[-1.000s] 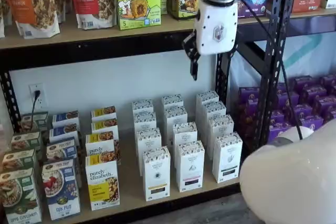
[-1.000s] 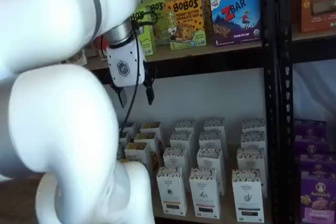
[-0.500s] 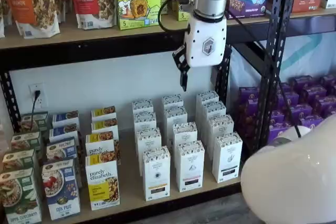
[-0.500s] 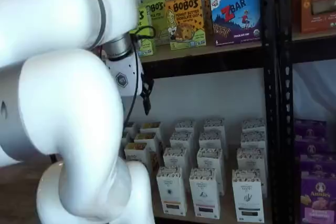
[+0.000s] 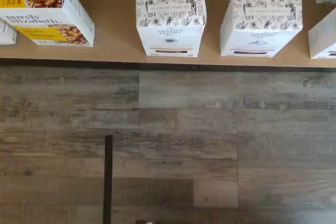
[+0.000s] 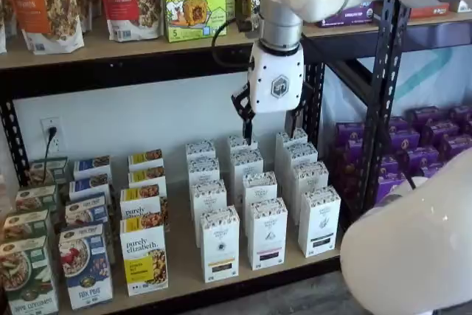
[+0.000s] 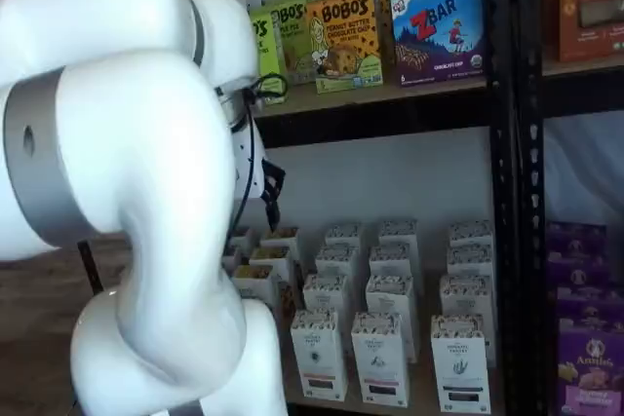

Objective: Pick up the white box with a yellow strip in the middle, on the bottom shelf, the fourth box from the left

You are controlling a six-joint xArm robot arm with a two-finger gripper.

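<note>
The white box with a yellow strip (image 6: pixel 220 245) stands at the front of the bottom shelf, right of a purely elizabeth box (image 6: pixel 144 256). It shows in both shelf views (image 7: pixel 317 353) and in the wrist view (image 5: pixel 170 24), upright at the shelf's front edge. My gripper (image 6: pixel 271 129) hangs above the back rows of white boxes, well above the target and slightly to its right. Its two black fingers stand apart with a plain gap, empty. In a shelf view only one black finger (image 7: pixel 271 197) shows beside the arm.
More white floral-topped boxes (image 6: pixel 267 232) stand in rows right of the target. Cereal boxes (image 6: pixel 85 263) stand at the left. The upper shelf (image 6: pixel 110 49) holds bags and Bobo's boxes. A black rack post (image 6: pixel 380 94) and purple boxes (image 6: pixel 428 145) stand at the right. Wood floor (image 5: pixel 168 145) lies before the shelf.
My gripper has moved left and a little lower, from beside the rack post to above the white boxes. The arm now fills more of one shelf view.
</note>
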